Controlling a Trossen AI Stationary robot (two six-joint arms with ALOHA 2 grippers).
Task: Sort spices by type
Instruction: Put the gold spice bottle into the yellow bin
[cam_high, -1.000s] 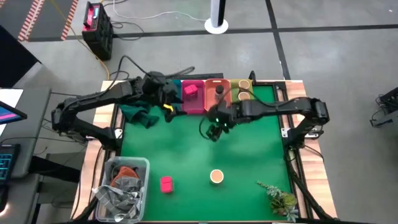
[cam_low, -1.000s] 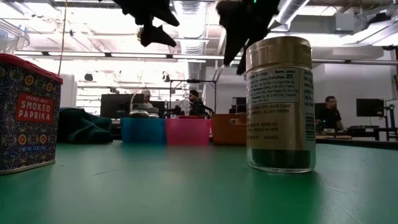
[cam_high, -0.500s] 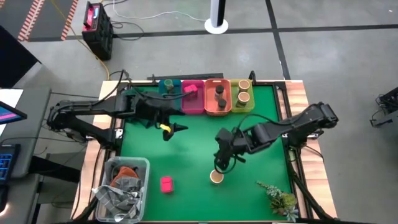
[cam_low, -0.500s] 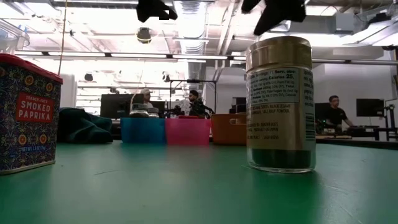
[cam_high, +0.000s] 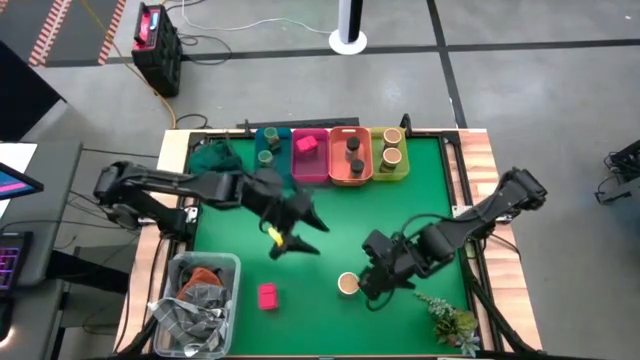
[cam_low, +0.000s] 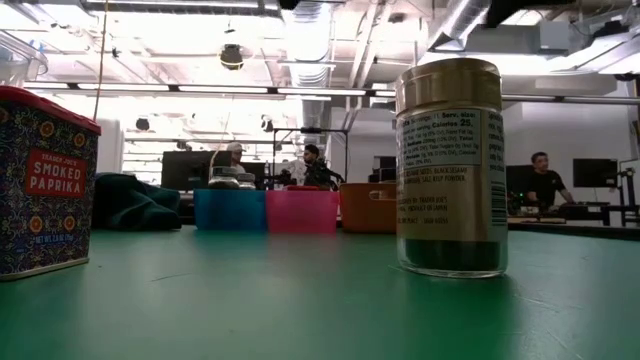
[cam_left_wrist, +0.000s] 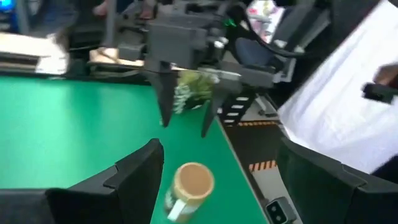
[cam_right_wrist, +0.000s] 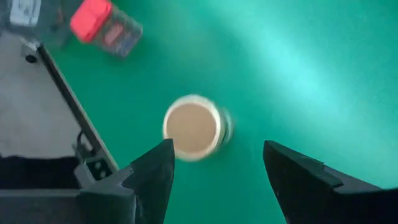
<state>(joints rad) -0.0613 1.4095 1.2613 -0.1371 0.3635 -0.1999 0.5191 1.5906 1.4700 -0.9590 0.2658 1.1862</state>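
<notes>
A leafy green sprig (cam_high: 452, 322) lies on the green table (cam_high: 400, 215), near the right gripper (cam_high: 368, 290) and behind its fingers. A clear tub (cam_high: 236, 264) of grey rags sits near the left gripper (cam_high: 303, 236). Well beyond both sets of fingers, along the far edge, stand a dark green cloth (cam_high: 212, 158), a blue bin (cam_high: 283, 150), a pink bin (cam_high: 310, 170), an orange bin (cam_high: 340, 178) and a yellow bin (cam_high: 392, 173).

Both arms reach over the near half of the table, left hand (cam_high: 300, 235) and right hand (cam_high: 372, 285) spread, holding nothing.

light: bright, even, ceiling strip lamps (cam_low: 150, 88) | glare: pale sheen on table (cam_right_wrist: 292, 68) | blur: both wrist views motion-smeared | shadows: soft
</notes>
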